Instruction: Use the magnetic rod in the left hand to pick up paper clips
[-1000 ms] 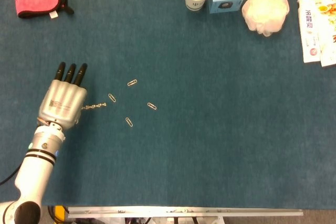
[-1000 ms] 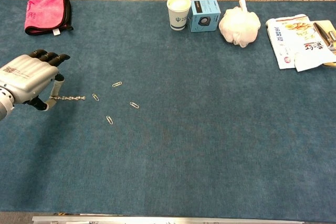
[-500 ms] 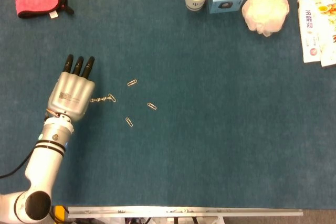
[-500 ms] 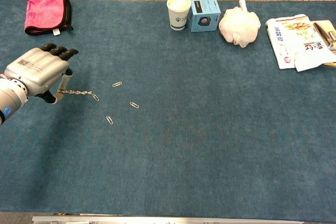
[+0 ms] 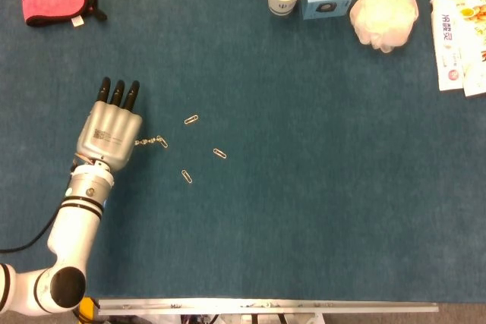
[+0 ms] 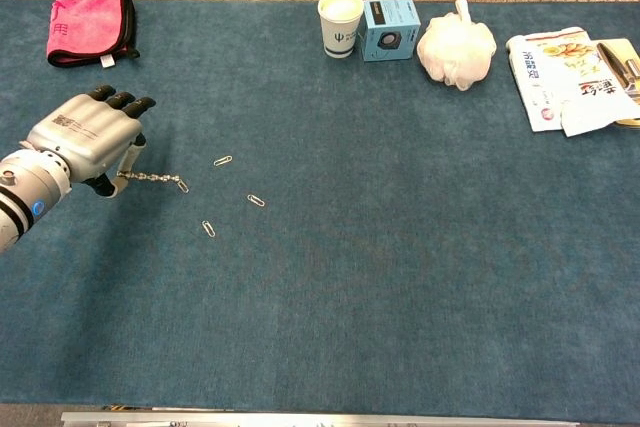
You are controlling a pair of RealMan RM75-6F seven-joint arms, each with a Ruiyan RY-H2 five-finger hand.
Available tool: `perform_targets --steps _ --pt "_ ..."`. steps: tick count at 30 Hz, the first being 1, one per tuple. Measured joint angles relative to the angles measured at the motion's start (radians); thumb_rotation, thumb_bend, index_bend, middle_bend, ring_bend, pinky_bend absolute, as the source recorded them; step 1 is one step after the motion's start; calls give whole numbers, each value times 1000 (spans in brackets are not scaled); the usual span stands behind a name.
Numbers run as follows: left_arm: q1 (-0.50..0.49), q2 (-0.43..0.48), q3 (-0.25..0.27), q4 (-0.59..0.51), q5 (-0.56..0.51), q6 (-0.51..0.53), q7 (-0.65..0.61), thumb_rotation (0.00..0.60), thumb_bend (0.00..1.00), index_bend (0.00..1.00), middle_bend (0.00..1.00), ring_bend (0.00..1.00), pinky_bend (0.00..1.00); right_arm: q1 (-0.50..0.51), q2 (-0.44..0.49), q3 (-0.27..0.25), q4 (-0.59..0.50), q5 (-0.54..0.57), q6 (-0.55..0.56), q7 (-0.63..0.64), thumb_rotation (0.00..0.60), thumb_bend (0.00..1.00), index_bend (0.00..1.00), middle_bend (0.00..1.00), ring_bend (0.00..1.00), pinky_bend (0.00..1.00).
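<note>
Napped teal felt tabletop (image 6: 400, 277); left robot hand (image 5: 111, 136) grips a thin knobbly magnetic rod (image 6: 148, 178), its tip touching one wire paper clip (image 6: 183, 185).

The left arm reaches in from the lower left corner, its white forearm angled up toward the left hand (image 5: 108, 138). The hand (image 6: 85, 139) is seen back-up, knuckles on top, dark fingertips (image 5: 118, 92) lying close together and pointing away from the robot. It holds a thin rod (image 6: 148, 177) that sticks out toward the right.
</note>
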Motion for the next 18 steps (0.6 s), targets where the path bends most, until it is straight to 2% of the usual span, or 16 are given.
perform_targets --steps 18 --pt "-26 -54 11 22 -5 22 12 600 328 594 40 0 30 -6 5 3 2 0 9 14 600 0 181 158 241 535"
